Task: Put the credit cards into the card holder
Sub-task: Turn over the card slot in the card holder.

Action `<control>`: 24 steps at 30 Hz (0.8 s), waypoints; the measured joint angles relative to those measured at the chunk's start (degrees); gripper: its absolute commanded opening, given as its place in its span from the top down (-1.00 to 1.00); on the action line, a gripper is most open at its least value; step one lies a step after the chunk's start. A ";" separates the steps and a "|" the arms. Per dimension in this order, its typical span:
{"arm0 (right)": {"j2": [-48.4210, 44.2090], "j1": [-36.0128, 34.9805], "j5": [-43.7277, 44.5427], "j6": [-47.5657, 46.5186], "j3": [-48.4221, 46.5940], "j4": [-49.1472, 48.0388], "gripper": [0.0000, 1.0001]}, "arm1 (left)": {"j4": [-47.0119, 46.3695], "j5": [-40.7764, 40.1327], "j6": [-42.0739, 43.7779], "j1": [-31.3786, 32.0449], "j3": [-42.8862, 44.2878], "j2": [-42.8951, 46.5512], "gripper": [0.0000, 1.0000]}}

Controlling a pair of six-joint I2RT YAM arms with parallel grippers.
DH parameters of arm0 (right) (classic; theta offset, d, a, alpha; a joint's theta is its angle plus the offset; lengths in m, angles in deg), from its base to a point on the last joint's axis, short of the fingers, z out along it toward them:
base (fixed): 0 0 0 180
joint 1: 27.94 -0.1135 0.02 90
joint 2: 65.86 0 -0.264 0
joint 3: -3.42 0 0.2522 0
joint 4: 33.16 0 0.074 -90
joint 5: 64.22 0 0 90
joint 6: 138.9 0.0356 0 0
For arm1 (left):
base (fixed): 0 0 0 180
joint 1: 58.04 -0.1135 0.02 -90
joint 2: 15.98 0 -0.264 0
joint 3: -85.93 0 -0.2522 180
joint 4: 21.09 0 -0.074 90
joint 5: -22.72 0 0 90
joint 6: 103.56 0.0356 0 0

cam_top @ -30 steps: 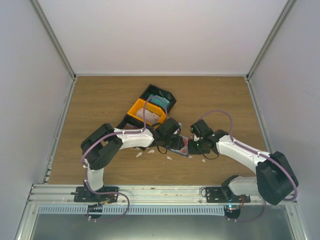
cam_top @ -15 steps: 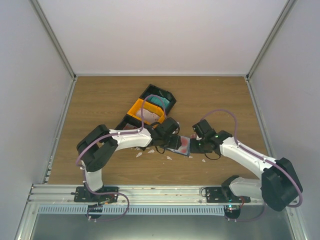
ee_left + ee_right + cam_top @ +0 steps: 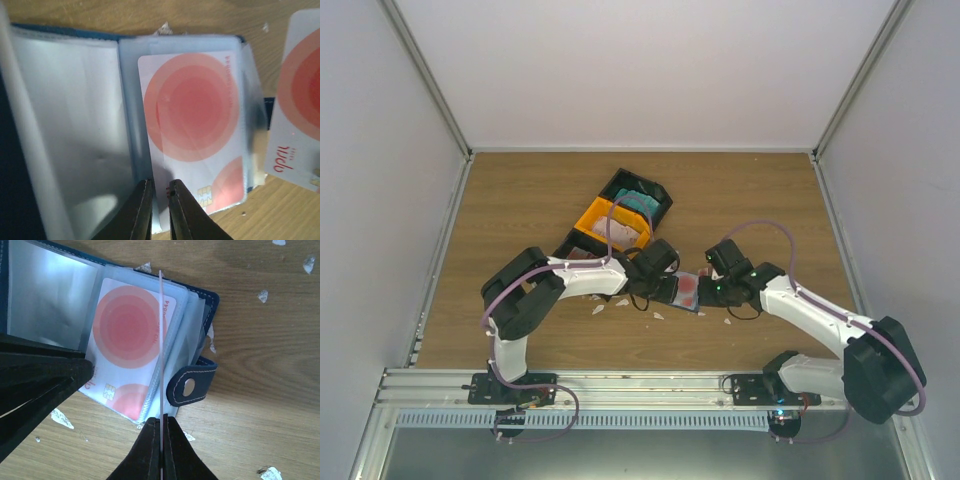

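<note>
Above the open card holder [image 3: 196, 376], edge-on credit card [image 3: 161, 340] pinched in right claw [image 3: 162, 423].

I read the table [image 3: 520, 200] as wood-grain board, matt and smooth. The card holder [image 3: 202, 375] looks like navy leather or imitation, with pale stitching. Its inner sleeves [image 3: 75, 125] are clear, glossy plastic. The credit card [image 3: 192, 107] looks smooth and slightly shiny. Left gripper [image 3: 160, 182] and right gripper [image 3: 161, 419] have matt black fingers. The scraps [image 3: 61, 418] look papery, the bins [image 3: 588, 220] plastic
</note>
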 measured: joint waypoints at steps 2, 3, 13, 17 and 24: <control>0.00 0.00 -0.33 0.13 0.33 -0.20 0.99 | 0.00 0.44 0.33 0.00 0.00 -0.94 0.75; 0.00 0.00 -0.35 0.17 0.39 -0.24 0.99 | -0.07 0.50 0.46 0.00 0.00 -1.18 0.76; 0.15 0.00 0.13 1.20 0.55 -0.20 0.99 | 0.11 -0.52 0.35 0.00 0.00 -1.29 0.82; 0.42 0.00 0.35 1.60 0.59 -0.22 0.99 | 0.63 -1.66 0.04 0.00 0.00 -1.29 0.83; 1.09 0.00 -0.57 1.66 1.14 -1.16 0.99 | 0.85 -2.21 -0.57 0.00 0.00 -1.31 0.83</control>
